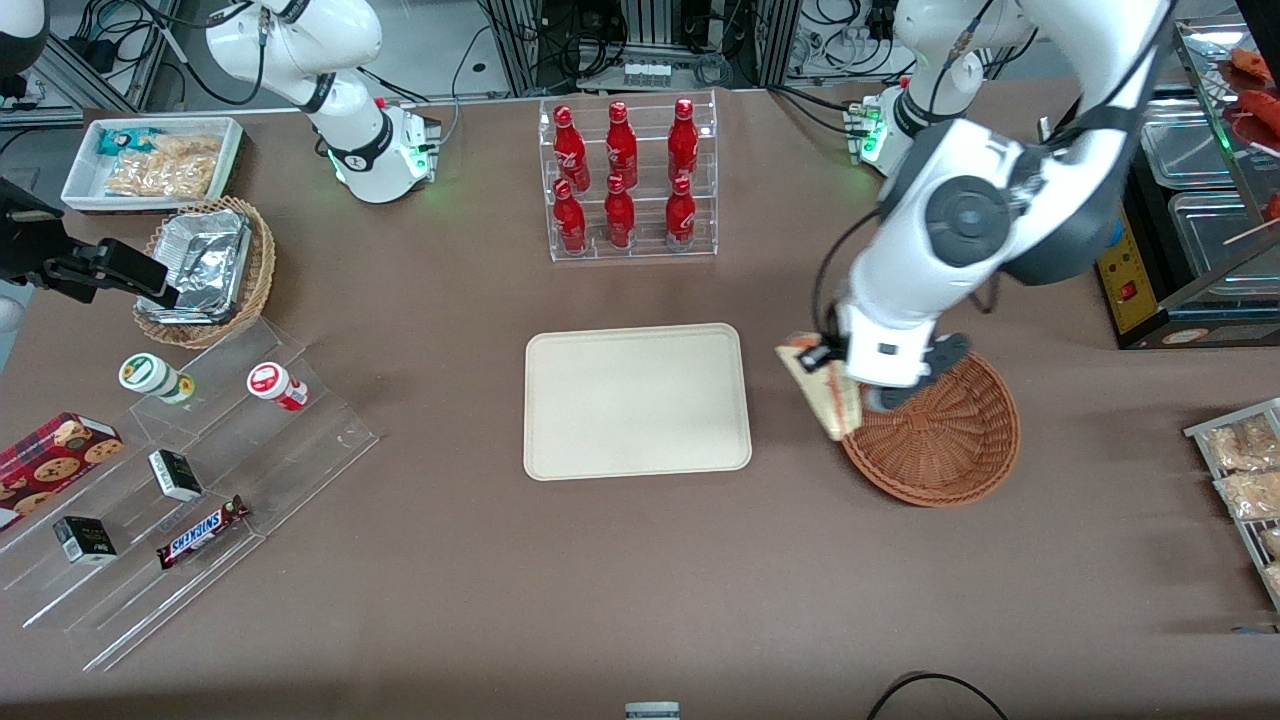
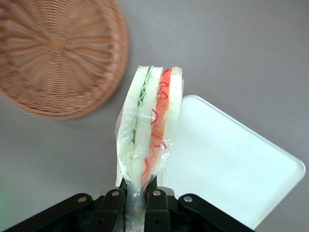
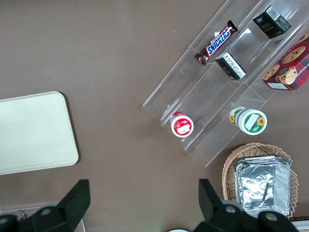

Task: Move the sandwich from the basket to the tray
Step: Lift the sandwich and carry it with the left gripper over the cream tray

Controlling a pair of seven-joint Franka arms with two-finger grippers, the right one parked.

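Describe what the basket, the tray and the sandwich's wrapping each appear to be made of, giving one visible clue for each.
Basket: woven wicker or rattan, reddish-brown, with radiating ribs and matte strands. Tray: probably moulded plastic, smooth cream surface with rounded corners and a low rim. Sandwich, clamped in the gripper between basket and tray: its wrap looks like thin clear film, glossy and creased over the bread.

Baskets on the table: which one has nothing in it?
The reddish-brown basket under the end effector, which holds the sandwich. The tan basket holds foil containers.

the left arm reaches down, wrist bent, its gripper (image 2: 140,200) clamped (fingers (image 2: 155,203) nearly together) on the sandwich (image 2: 149,125).
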